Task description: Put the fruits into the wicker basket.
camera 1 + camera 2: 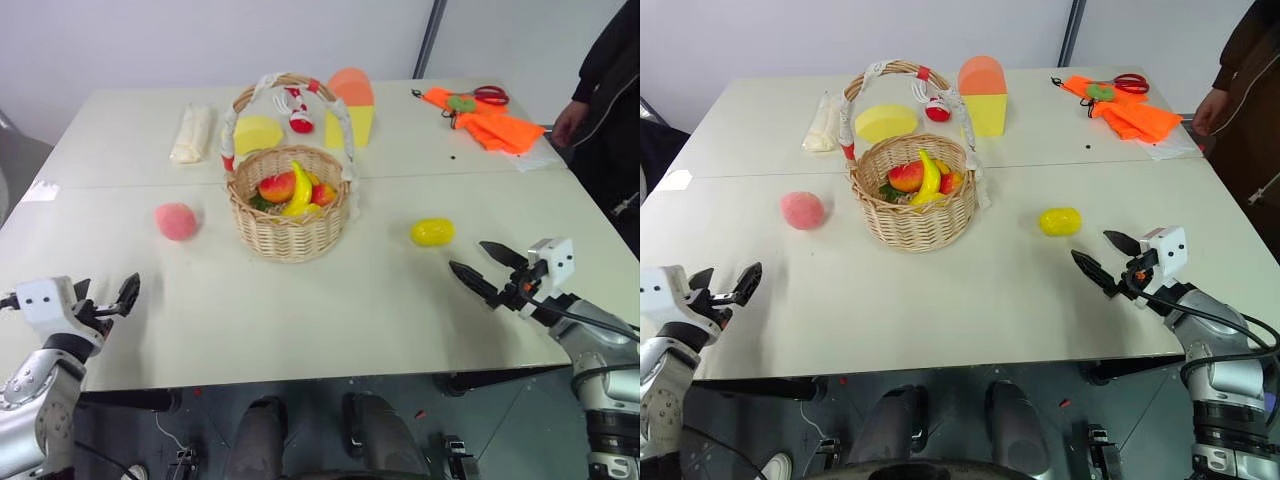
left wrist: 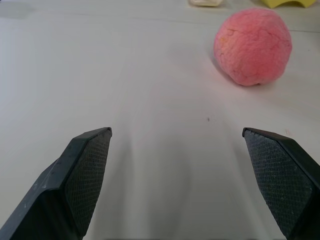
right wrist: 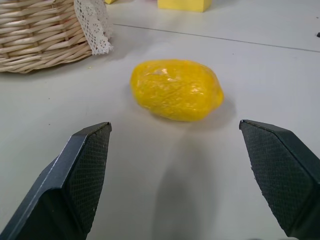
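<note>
Fruits, peach [image 1: 176, 221] and lemon [image 1: 432, 232], flank wicker basket [image 1: 288, 232] on table [image 1: 330, 300].

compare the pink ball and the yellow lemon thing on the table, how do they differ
The pink ball is round with a fuzzy, matte surface; the yellow lemon is oval and glossy. The pink ball lies on the robot's left of the wicker basket, ahead of the open left gripper; the yellow lemon lies on the basket's right, ahead of the open right gripper. Both rest on the white table, outside the basket, untouched.
</note>
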You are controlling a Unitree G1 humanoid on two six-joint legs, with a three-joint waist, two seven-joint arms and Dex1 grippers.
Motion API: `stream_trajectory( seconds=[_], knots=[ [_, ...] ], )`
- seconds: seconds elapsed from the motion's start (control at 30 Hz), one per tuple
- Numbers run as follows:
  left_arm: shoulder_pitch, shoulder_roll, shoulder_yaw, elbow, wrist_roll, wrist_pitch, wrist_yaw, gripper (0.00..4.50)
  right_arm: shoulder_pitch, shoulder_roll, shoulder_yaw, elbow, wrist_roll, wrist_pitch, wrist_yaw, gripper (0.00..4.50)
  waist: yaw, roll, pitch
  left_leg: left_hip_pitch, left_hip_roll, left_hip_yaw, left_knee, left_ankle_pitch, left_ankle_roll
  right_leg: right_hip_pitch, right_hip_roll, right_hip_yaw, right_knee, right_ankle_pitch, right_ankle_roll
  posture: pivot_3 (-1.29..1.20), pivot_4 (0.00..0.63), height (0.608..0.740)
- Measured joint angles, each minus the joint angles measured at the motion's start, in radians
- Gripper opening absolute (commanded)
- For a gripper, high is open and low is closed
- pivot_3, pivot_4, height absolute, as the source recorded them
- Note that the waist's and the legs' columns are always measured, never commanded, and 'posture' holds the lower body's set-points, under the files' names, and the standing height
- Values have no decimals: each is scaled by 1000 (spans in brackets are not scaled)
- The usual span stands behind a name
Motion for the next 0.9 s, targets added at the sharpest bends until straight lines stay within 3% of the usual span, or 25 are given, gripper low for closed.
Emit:
stream_trajectory(
  seconds=[0.43, 0.8, 0.9],
  knots=[
    [-52, 4, -6, 1, -27, 19, -13, 4500, 36, 5, 1, -95, 6, 23, -30, 4297, 0, 0, 0, 0, 0, 0, 0, 0, 0, 0, 0, 0, 0, 0, 0, 0, 150, 740],
    [-240, 228, -170, 31, 55, 82, -99, 4500, -1, -163, 85, -474, 170, 304, 57, 4297, 2, 0, 0, 0, 0, -1, -1, 0, 0, 0, 1, -1, 0, 0, 0, 0, 150, 740],
    [-307, 257, -216, 75, 87, 86, -119, 4500, -31, -164, 120, -579, 219, 351, 51, 4297, 1, 0, 0, 0, 0, -1, 0, 0, 0, 0, 1, -1, 0, 0, 0, 0, 150, 740]
  ],
)
